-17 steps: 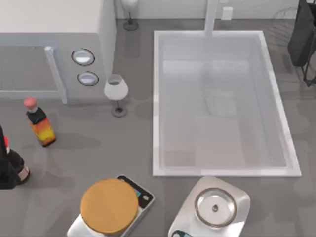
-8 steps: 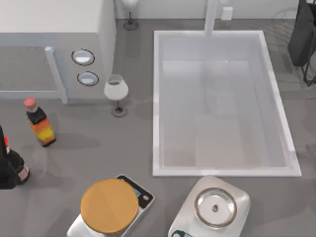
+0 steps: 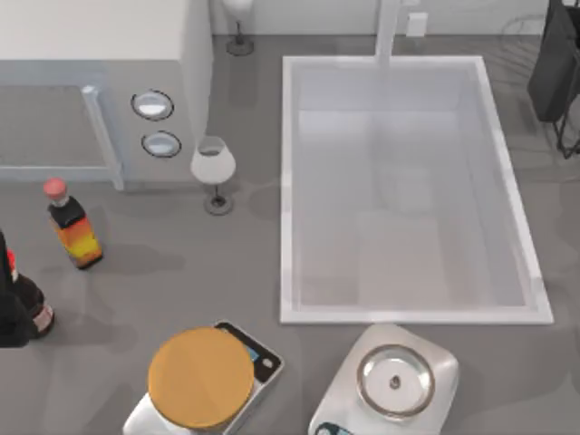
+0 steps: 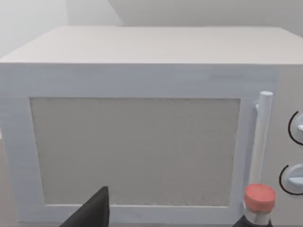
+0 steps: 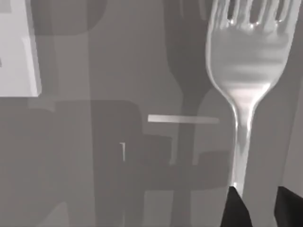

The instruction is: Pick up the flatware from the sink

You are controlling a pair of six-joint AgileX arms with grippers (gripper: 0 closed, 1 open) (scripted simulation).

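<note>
Right gripper point(image 5: 258, 205) closed on flatware point(image 5: 246, 85) handle, tines projecting ahead; sink point(image 3: 290, 181) rim well clear. Left gripper point(image 4: 90, 213): finger state undeterminable.

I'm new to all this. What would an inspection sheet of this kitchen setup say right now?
Surface: grey counter.
Job's things: fork in the right wrist view, its handle running down between that gripper's dark fingertips; white-rimmed sink on the right.
Clutter: sauce bottle, wine glass, scale with orange disc, round steel dish.
Grippers: right gripper at the fork's handle, grip not clear; left gripper's dark finger before the microwave, parked at the left.
Cables: nothing seen.
Surroundings: white faucet post behind the sink.
</note>
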